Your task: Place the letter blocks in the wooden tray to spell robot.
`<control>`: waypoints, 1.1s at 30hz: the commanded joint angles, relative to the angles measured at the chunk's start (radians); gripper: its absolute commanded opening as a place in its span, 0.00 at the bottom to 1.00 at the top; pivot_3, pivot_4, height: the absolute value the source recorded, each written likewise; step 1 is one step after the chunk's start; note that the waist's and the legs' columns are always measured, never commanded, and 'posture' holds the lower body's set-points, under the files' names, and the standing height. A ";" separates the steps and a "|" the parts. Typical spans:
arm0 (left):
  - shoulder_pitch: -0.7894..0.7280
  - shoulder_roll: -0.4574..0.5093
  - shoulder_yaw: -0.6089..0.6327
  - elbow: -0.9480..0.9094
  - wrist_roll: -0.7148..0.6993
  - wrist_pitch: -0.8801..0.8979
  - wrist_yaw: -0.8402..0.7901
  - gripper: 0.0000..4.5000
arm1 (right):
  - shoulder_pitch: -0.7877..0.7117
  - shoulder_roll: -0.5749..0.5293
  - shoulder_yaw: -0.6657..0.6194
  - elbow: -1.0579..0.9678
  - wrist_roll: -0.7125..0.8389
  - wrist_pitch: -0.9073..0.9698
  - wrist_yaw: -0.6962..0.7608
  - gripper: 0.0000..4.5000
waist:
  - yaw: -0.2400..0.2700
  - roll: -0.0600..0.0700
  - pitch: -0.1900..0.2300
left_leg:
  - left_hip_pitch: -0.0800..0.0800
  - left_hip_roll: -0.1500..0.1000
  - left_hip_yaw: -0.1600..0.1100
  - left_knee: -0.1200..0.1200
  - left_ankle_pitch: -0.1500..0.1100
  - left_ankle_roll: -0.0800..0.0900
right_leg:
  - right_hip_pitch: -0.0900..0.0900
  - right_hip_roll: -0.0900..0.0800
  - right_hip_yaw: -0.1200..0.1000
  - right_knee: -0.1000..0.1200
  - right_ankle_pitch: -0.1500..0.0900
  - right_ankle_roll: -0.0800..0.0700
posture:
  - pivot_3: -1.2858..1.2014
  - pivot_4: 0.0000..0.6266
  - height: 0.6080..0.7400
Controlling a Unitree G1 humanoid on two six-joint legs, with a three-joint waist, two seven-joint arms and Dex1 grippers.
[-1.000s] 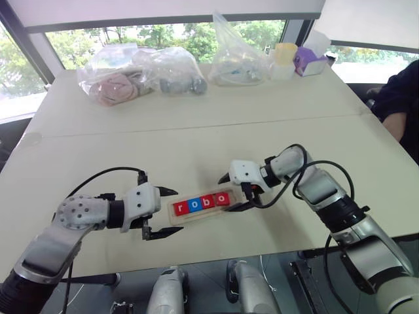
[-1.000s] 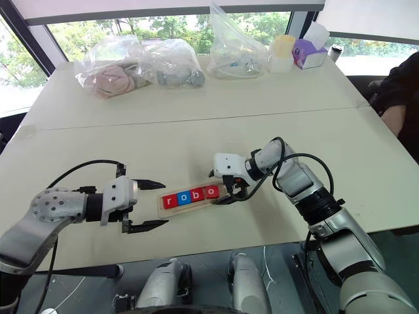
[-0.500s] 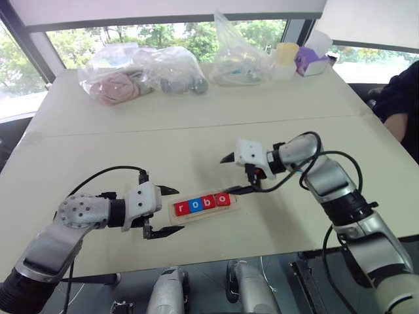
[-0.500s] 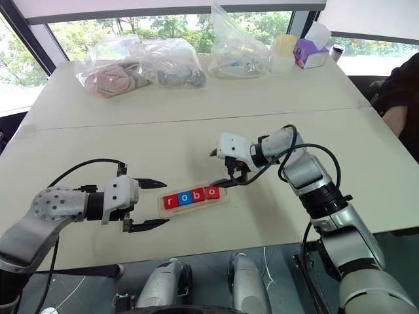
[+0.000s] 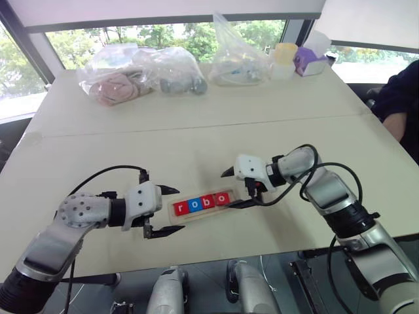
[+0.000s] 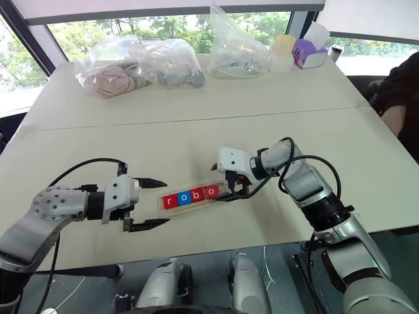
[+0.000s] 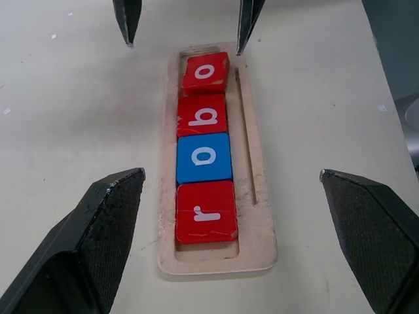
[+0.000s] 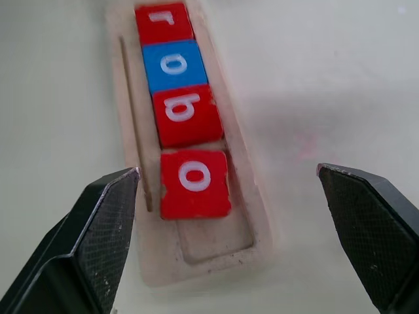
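Note:
The wooden tray [image 5: 204, 212] lies near the table's front edge between my two grippers. In it sit the letter blocks in a row: red r [image 7: 206, 211], blue o [image 7: 203, 157], red b [image 7: 202, 114] and red o [image 7: 205, 72], the last one slightly askew. An empty slot shows past that red o [image 8: 194, 183]. My left gripper [image 5: 181, 209] is open at the tray's left end, one finger on each side, holding nothing. At the tray's right end my right gripper [image 5: 227, 191] is open too, pointing left and down, its fingertips [image 7: 127, 26] straddling the end.
Clear plastic bags [image 5: 108, 78] with soft things lie along the table's far side, beside a yellow cup [image 5: 284, 55] and a purple tissue box [image 5: 313, 60]. A person's dark sleeve [image 5: 399, 104] is at the right edge. A seam crosses the table.
My right gripper lifted up and away from the tray's right end, then came back down to it. The left gripper and the four blocks stayed put.

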State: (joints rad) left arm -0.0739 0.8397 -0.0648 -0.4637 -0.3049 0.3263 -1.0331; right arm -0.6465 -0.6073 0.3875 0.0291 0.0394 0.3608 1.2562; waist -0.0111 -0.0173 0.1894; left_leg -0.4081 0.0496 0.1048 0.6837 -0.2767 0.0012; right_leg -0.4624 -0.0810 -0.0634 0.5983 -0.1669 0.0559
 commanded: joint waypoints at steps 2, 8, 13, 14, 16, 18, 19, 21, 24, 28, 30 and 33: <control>-0.006 0.004 0.007 -0.016 -0.008 0.001 -0.002 1.00 | -0.012 0.010 0.003 0.039 -0.022 -0.048 -0.020 0.99 | -0.001 0.000 0.000 | 0.000 0.000 0.000 0.000 0.000 0.000 | 0.000 0.000 0.000 0.000 0.000 0.000 | 0.52 0.24 1.00; -0.003 0.005 0.008 -0.021 -0.010 0.003 -0.002 1.00 | -0.025 0.023 0.003 0.076 -0.034 -0.077 -0.028 0.99 | -0.003 0.000 0.000 | 0.000 0.000 0.000 0.000 0.000 0.000 | 0.000 0.000 0.000 0.000 0.000 0.000 | 0.52 0.24 1.00; -0.001 0.004 0.008 -0.023 -0.010 0.003 -0.001 1.00 | -0.031 0.029 -0.004 0.044 -0.018 -0.053 -0.015 0.99 | -0.002 0.000 0.000 | 0.000 0.000 0.000 0.000 0.000 0.000 | 0.000 0.000 0.000 0.000 0.000 0.000 | 0.52 0.24 1.00; -0.001 0.004 0.008 -0.022 -0.010 0.003 -0.001 1.00 | -0.029 0.025 -0.004 0.030 -0.012 -0.044 -0.007 0.99 | -0.002 0.000 0.000 | 0.000 0.000 0.000 0.000 0.000 0.000 | 0.000 0.000 0.000 0.000 0.000 0.000 | 0.52 0.24 1.00; -0.001 0.005 0.009 -0.020 -0.009 0.001 -0.002 1.00 | -0.021 -0.006 -0.023 -0.033 0.023 -0.004 0.034 0.99 | 0.000 0.000 0.000 | 0.000 0.000 0.000 0.000 0.000 0.000 | 0.000 0.000 0.000 0.000 0.000 0.000 | 0.52 0.24 1.00; -0.001 0.005 0.008 -0.019 -0.008 0.000 -0.002 1.00 | -0.018 -0.026 -0.038 -0.071 0.047 0.026 0.053 0.99 | 0.001 0.000 0.000 | 0.000 0.000 0.000 0.000 0.000 0.000 | 0.000 0.000 0.000 0.000 0.000 0.000 | 0.52 0.24 1.00; -0.001 0.005 0.008 -0.019 -0.008 0.000 -0.002 1.00 | -0.018 -0.031 -0.042 -0.081 0.054 0.036 0.055 0.99 | 0.000 0.000 0.000 | 0.000 0.000 0.000 0.000 0.000 0.000 | 0.000 0.000 0.000 0.000 0.000 0.000 | 0.52 0.24 1.00; -0.004 0.002 0.005 -0.017 -0.007 -0.001 -0.002 1.00 | -0.034 -0.039 -0.069 -0.075 0.049 0.039 0.023 0.99 | 0.000 0.000 0.000 | 0.000 0.000 0.000 0.000 0.000 0.000 | 0.000 0.000 0.000 0.000 0.000 0.000 | 0.52 0.24 1.00; -0.007 -0.001 0.000 -0.016 -0.007 -0.001 -0.002 1.00 | -0.045 -0.051 -0.080 -0.048 0.033 0.018 0.001 0.99 | 0.000 0.000 0.000 | 0.000 0.000 0.000 0.000 0.000 0.000 | 0.000 0.000 0.000 0.000 0.000 0.000 | 0.52 0.24 1.00; -0.012 -0.003 -0.004 -0.012 -0.006 -0.005 -0.005 1.00 | -0.043 -0.051 -0.061 0.013 -0.019 -0.048 -0.044 0.99 | -0.001 0.000 0.000 | 0.000 0.000 0.000 0.000 0.000 0.000 | 0.000 0.000 0.000 0.000 0.000 0.000 | 0.52 0.24 1.00; -0.014 -0.005 -0.005 -0.011 -0.005 -0.004 -0.005 1.00 | -0.039 -0.048 -0.048 0.036 -0.046 -0.092 -0.059 0.99 | -0.001 0.000 0.000 | 0.000 0.000 0.000 0.000 0.000 0.000 | 0.000 0.000 0.000 0.000 0.000 0.000 | 0.52 0.24 1.00; -0.015 -0.005 -0.004 -0.011 -0.005 -0.003 -0.006 1.00 | -0.037 -0.033 -0.044 0.060 -0.050 -0.108 -0.063 0.99 | -0.001 0.000 0.000 | 0.000 0.000 0.000 0.000 0.000 0.000 | 0.000 0.000 0.000 0.000 0.000 0.000 | 0.52 0.24 1.00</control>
State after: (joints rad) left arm -0.0816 0.8377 -0.0663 -0.4636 -0.3049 0.3274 -1.0391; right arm -0.6758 -0.6466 0.3500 0.0892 -0.0077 0.2758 1.2014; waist -0.0120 -0.0173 0.1893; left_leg -0.4082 0.0496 0.1047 0.6838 -0.2766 0.0012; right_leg -0.4625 -0.0808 -0.0634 0.5985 -0.1668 0.0559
